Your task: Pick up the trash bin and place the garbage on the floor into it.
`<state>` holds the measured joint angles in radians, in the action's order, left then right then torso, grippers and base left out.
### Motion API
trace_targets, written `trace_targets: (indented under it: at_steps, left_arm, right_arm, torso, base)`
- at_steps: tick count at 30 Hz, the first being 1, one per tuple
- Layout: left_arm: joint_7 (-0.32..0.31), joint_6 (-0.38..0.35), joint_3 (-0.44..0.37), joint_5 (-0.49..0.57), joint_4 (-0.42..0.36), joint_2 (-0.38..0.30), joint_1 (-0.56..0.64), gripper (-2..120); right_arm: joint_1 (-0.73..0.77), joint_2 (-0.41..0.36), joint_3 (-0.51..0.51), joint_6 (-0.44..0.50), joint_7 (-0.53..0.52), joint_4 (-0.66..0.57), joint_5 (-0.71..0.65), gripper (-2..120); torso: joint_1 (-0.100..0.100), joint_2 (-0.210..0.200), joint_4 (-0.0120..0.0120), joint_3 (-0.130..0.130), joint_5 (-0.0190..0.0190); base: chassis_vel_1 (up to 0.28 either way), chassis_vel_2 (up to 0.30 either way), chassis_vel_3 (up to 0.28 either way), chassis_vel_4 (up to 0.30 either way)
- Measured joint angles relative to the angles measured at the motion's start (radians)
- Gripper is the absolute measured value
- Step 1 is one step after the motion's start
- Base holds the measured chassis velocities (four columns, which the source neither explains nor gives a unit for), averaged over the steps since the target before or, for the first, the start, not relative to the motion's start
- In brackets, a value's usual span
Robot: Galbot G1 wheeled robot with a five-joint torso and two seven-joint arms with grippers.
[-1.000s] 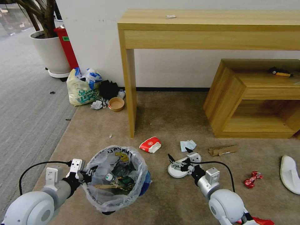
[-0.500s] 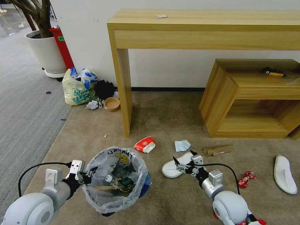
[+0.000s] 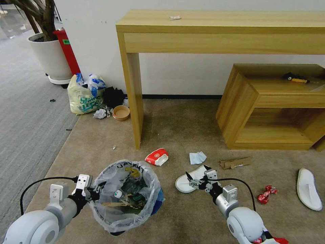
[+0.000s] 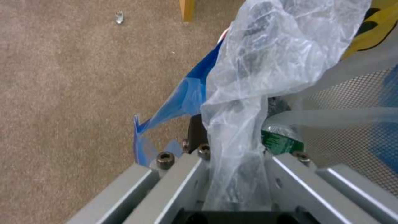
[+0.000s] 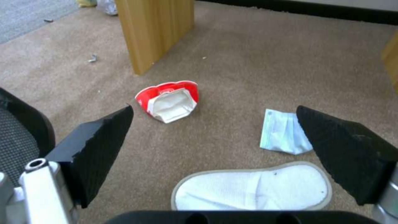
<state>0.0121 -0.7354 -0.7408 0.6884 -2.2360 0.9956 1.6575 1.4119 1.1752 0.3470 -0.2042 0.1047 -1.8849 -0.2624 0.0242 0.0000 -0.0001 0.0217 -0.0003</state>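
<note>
slipper (image 3: pixel 189 180) white | wrapper (image 3: pixel 156 157) red-white | floor (image 3: pixel 182 128) beige-brown

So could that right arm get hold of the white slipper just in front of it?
Probably yes. The right gripper hangs open directly over the near white slipper, which lies flat on the floor with nothing on top of it. The left gripper is busy holding the trash bin off to the side.
</note>
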Motion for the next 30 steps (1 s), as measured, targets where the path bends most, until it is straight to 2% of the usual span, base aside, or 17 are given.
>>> trace_targets:
  at_steps: [11,24,30]
  left_arm:
    - [0.003,0.000,0.001,0.000,0.002,-0.002,-0.003,0]
    - [0.006,0.000,0.001,0.000,0.009,-0.005,-0.007,0]
    - [0.007,0.000,0.001,0.000,0.016,-0.006,-0.012,0]
  right_arm:
    - [0.011,0.013,0.009,0.000,0.027,-0.001,0.016,100]
    - [0.009,0.021,0.005,0.000,0.031,0.008,0.023,100]
    - [-0.006,0.023,-0.012,-0.016,-0.007,0.032,0.006,100]
  torso:
    - [0.000,0.000,0.0000,0.000,-0.0001]
    - [0.000,0.000,0.0000,0.000,-0.0001]
    - [0.000,0.000,0.0000,0.000,-0.0001]
  base:
    - [-0.009,0.007,0.004,-0.010]
    - [-0.064,0.057,0.068,-0.065]
    - [-0.025,0.035,0.034,-0.037]
